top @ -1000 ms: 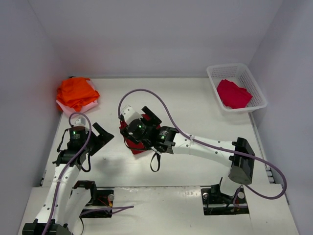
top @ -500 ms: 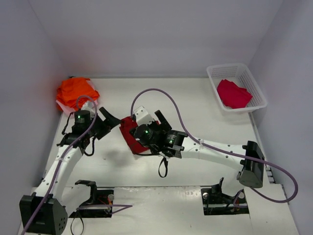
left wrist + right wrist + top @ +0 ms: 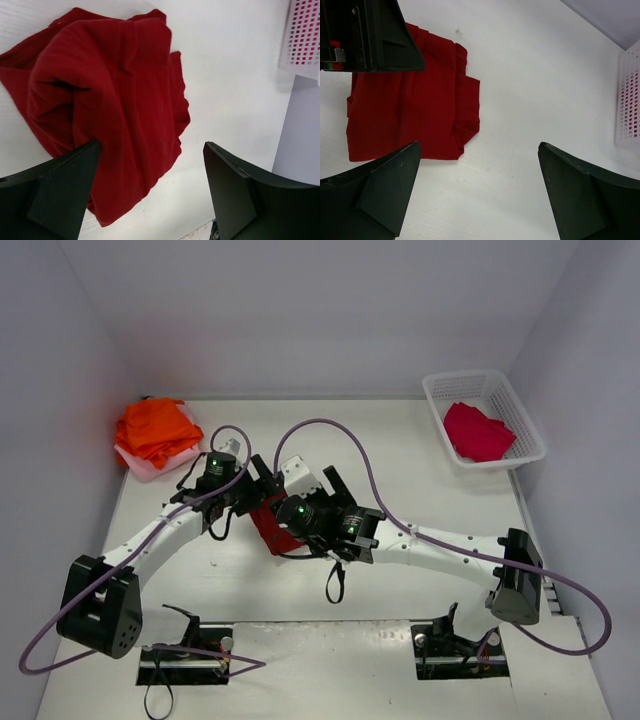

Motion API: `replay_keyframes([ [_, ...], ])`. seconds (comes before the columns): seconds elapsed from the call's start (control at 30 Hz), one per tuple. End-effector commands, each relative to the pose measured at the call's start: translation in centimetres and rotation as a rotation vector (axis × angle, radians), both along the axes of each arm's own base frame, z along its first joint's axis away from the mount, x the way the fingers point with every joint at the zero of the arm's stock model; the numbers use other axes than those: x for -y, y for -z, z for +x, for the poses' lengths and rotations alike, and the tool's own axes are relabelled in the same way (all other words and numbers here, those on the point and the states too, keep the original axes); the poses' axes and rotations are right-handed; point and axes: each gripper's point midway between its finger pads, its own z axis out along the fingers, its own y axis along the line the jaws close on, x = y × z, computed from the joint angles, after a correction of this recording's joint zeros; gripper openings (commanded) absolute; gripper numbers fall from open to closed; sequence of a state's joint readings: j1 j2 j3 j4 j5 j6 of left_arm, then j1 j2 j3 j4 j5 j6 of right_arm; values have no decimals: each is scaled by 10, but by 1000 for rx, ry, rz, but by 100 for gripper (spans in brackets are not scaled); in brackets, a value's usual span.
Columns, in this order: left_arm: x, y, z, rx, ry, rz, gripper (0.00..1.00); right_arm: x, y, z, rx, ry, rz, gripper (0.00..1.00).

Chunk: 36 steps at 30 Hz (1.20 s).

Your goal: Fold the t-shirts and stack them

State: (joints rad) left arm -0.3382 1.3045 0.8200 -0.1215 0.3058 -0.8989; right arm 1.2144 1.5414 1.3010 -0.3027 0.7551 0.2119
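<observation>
White tabletop [image 3: 420,460]; left gripper [image 3: 151,146], wide, newly beside dark red t-shirt [image 3: 110,75]; right gripper [image 3: 478,145] wide too.

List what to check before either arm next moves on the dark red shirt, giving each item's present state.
1. Left gripper open: ok.
2. Right gripper open: ok.
3. Dark red t-shirt lying free on the table, in neither gripper: ok.
4. Shirt folded flat: not ok, bunched with loose folds in the left wrist view.
5. Clearance between the two grippers over the shirt: cannot tell; they crowd close.
6. Orange stack clear of both arms: ok.
</observation>
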Motion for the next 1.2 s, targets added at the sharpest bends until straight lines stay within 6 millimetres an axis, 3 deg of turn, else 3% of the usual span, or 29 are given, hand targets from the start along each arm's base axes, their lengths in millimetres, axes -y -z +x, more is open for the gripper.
replay_keyframes([
  [0.0,11,-49,28,161,-21,-63,79,9,-25,3,58,54,63,100],
  [0.4,30,-65,28,177,-15,-91,79,9,-15,4,55,59,32,100],
  [0.57,38,-45,34,160,-11,-109,79,12,-15,4,62,64,21,100],
  [0.63,39,-22,35,115,-11,-89,79,14,-17,5,67,66,17,100],
  [0.77,37,2,31,77,-17,-74,79,14,-22,5,73,63,21,100],
  [0.97,26,16,25,48,-43,-37,79,8,-23,8,78,58,3,100],
  [1.17,18,30,20,28,-53,-25,79,0,-7,12,66,54,-48,100],
])
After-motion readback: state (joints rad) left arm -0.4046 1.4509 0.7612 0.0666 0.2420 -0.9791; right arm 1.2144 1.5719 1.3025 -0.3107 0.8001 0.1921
